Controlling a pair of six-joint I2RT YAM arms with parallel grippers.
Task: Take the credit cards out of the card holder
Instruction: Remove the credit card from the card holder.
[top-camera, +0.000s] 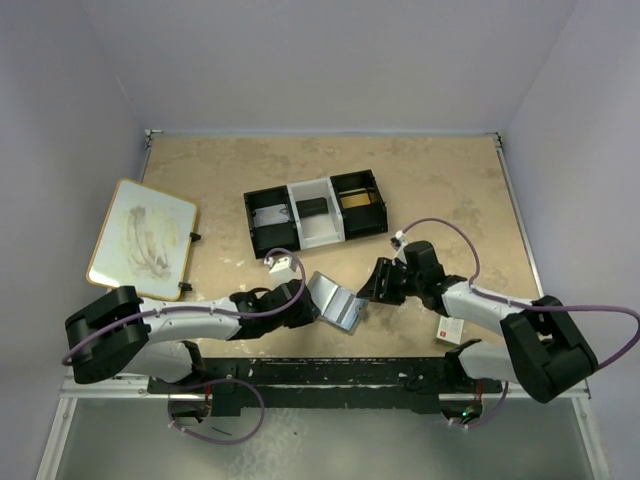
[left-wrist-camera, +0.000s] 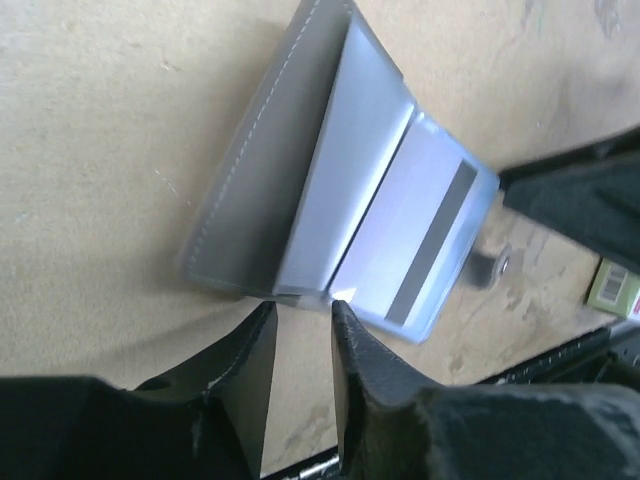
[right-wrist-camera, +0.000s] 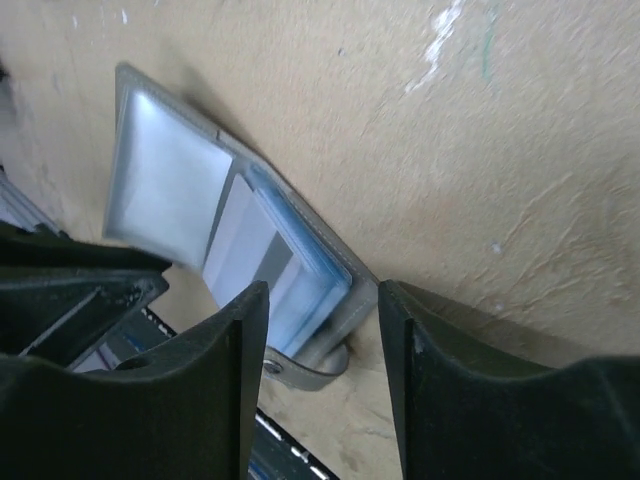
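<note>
Grey folding card holder (top-camera: 338, 302), open: left claw (left-wrist-camera: 302, 308) narrow at its edge, grip unclear; right claw (right-wrist-camera: 322, 295) wide astride it.

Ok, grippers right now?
Left gripper: tips at the fold of the holder, grip cannot be told.
Right gripper: open, the holder's end between its jaws, holding nothing.

A tan, mottled bench (top-camera: 440, 180) carries a black-and-white three-compartment tray (top-camera: 315, 212) near the middle of its far edge. The tray's left compartment is black with something pale inside, its middle one is white with a dark item, and its right one is black with a yellowish item. A smudged white board (top-camera: 143, 238) with a wooden frame lies by the left edge. A small white-and-red box (top-camera: 449, 330) sits near the near edge, toward the right corner.
</note>
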